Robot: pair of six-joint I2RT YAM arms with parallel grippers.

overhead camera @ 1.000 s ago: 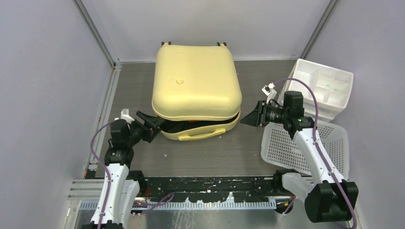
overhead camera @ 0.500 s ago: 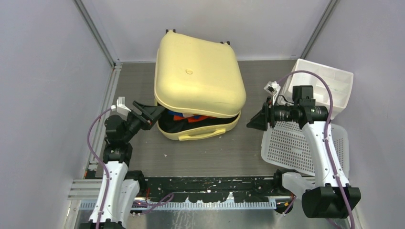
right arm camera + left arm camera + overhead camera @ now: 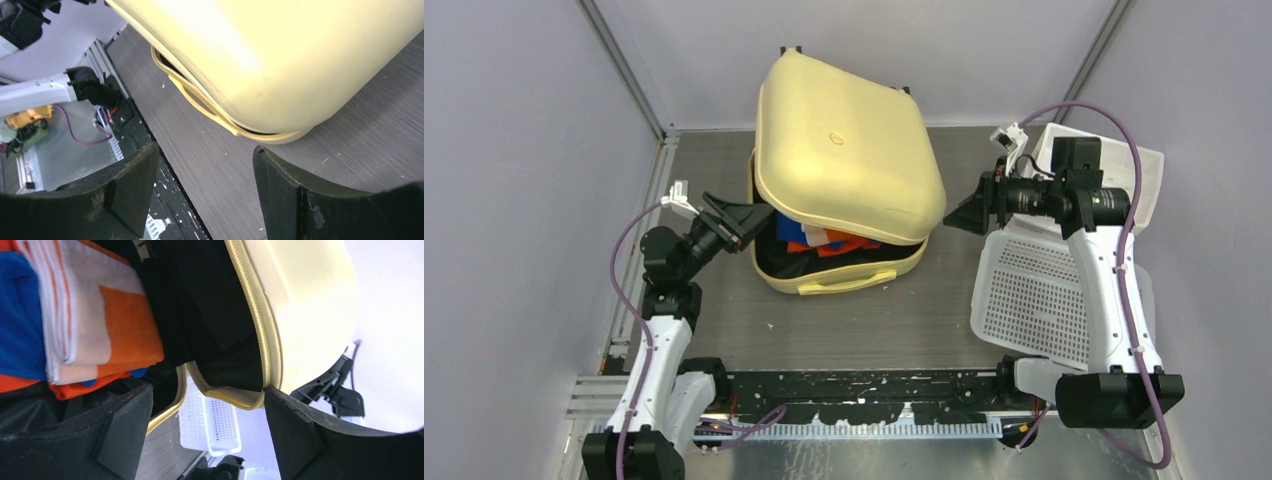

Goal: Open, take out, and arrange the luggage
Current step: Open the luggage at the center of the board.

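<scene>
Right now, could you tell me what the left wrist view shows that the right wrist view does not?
Only the left wrist view: the inside of the suitcase, with folded orange, white and blue cloth, black lining, and the white basket beyond. Only the right wrist view: the handle and the left arm. Both: the yellow suitcase with its lid raised, the table, and an open gripper in the foreground, the left gripper or the right gripper.

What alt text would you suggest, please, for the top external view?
A pale yellow suitcase sits half-open on a grey table, folded orange and blue cloth showing inside. The left tool and right tool, both open, flank its raised lid.
</scene>
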